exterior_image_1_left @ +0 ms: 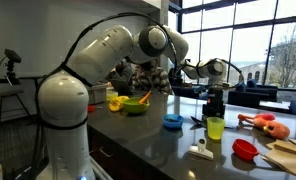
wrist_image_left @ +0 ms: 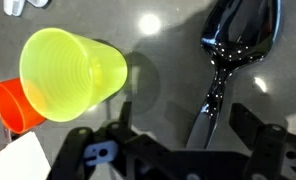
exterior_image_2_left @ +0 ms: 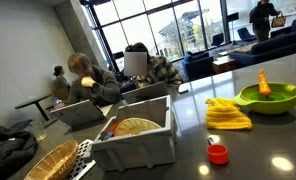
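In the wrist view a glossy black spoon (wrist_image_left: 233,45) lies on the dark counter, its handle running down between my gripper's (wrist_image_left: 181,125) two black fingers (wrist_image_left: 120,118). The jaws stand wide apart and grip nothing. A yellow-green cup (wrist_image_left: 70,72) stands just to the left of the spoon, with an orange-red bowl (wrist_image_left: 12,106) beyond it. In an exterior view the gripper (exterior_image_1_left: 214,110) hangs just above the yellow-green cup (exterior_image_1_left: 215,127) and the spoon (exterior_image_1_left: 198,121). How far it is above the spoon I cannot tell.
On the counter are a blue bowl (exterior_image_1_left: 173,121), a red bowl (exterior_image_1_left: 245,149), an orange toy (exterior_image_1_left: 264,124), a white scraper (exterior_image_1_left: 200,152), brown paper bags (exterior_image_1_left: 288,156) and a green bowl (exterior_image_1_left: 135,104). A white bin (exterior_image_2_left: 138,138), a yellow cloth (exterior_image_2_left: 228,114) and a wicker basket (exterior_image_2_left: 48,160) appear in an exterior view.
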{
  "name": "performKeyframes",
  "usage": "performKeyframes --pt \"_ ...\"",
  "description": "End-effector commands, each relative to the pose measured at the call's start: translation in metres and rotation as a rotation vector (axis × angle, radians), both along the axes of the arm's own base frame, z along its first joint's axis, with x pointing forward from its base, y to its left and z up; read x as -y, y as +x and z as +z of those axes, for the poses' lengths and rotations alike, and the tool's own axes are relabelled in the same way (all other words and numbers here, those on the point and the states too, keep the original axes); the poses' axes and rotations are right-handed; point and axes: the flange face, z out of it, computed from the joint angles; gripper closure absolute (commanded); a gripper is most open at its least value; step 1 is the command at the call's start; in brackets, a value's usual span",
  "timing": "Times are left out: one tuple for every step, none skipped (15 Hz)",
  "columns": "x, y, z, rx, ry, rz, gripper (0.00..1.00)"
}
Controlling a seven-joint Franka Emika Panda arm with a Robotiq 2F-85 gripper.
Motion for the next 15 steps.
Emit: performKeyframes --pt "0.001 0.007 0.003 -0.009 -0.031 -0.021 0.0" --pt "0.0 0.008 0.002 -0.009 -0.035 -0.023 0.0" --pt "0.0 0.009 0.001 -0.01 -0.039 -0.025 0.0" --pt "-0.001 0.01 0.0 -0.01 -0.045 -0.029 0.0" --pt "-0.001 0.011 -0.002 -0.008 -0.055 -0.037 0.0" --pt "0.0 0.013 -0.005 -0.01 -0.067 -0.046 0.0" --pt "0.001 0.013 -0.008 -0.013 -0.075 -0.057 0.0" --pt "0.001 0.014 -0.011 -0.016 -0.08 -0.064 0.0" --pt "0.002 0.014 -0.013 -0.019 -0.085 -0.074 0.0" --pt "0.004 0.015 -0.016 -0.023 -0.089 -0.081 0.0" --pt "0.005 0.015 -0.019 -0.025 -0.094 -0.089 0.0" --pt "0.007 0.015 -0.022 -0.03 -0.098 -0.097 0.0" --pt "0.008 0.015 -0.024 -0.033 -0.101 -0.103 0.0" --pt "0.009 0.015 -0.026 -0.036 -0.104 -0.11 0.0" --pt "0.01 0.015 -0.027 -0.039 -0.105 -0.113 0.0"
